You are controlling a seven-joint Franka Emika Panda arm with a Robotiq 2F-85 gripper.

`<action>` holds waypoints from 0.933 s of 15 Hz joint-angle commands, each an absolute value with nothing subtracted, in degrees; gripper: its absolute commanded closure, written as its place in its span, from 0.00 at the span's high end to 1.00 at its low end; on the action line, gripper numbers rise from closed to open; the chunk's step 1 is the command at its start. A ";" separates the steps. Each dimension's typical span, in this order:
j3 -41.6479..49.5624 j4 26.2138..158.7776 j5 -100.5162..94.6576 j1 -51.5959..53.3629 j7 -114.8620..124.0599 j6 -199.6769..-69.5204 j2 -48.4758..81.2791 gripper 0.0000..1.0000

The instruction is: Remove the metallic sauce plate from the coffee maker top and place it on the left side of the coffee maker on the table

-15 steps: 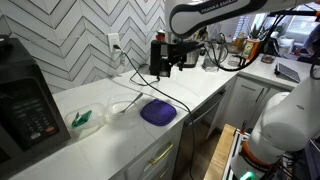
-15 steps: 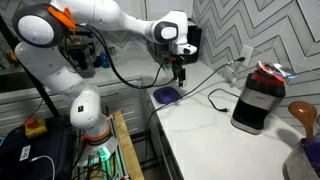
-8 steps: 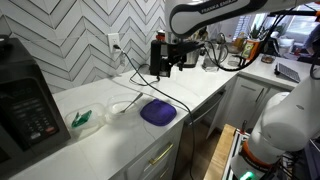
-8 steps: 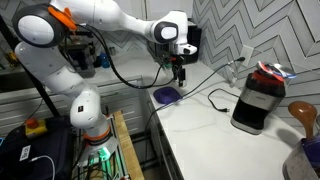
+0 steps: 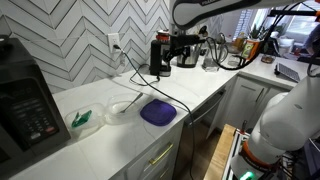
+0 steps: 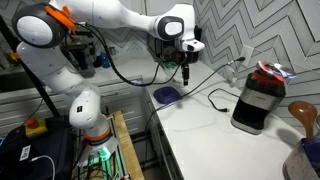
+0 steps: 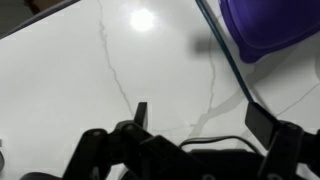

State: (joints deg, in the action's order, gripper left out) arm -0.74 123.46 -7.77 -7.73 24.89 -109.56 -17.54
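The coffee maker is a narrow black machine on the white table, with its cord lying unplugged. It also shows in an exterior view, with the metallic sauce plate on its top. My gripper hangs in the air beside the coffee maker, apart from it, and also shows in an exterior view. In the wrist view the gripper is open and empty above the bare table. The coffee maker and the sauce plate are out of the wrist view.
A purple square lid lies near the table's front edge, and its rim shows in the wrist view. A big black boxy appliance, a green item and a clear bowl stand further along. A wooden spoon and a pot are nearby.
My gripper has risen a little and shifted sideways toward the coffee maker. It stays open and empty. Nothing on the table has moved.
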 commanded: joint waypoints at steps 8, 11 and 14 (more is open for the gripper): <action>7.24 101.44 -5.74 -14.13 41.72 -107.06 -8.25 1.00; 8.87 97.24 -6.08 -14.70 48.48 -107.76 -6.85 1.00; 9.30 98.33 -7.27 -13.97 47.58 -109.17 -7.78 1.00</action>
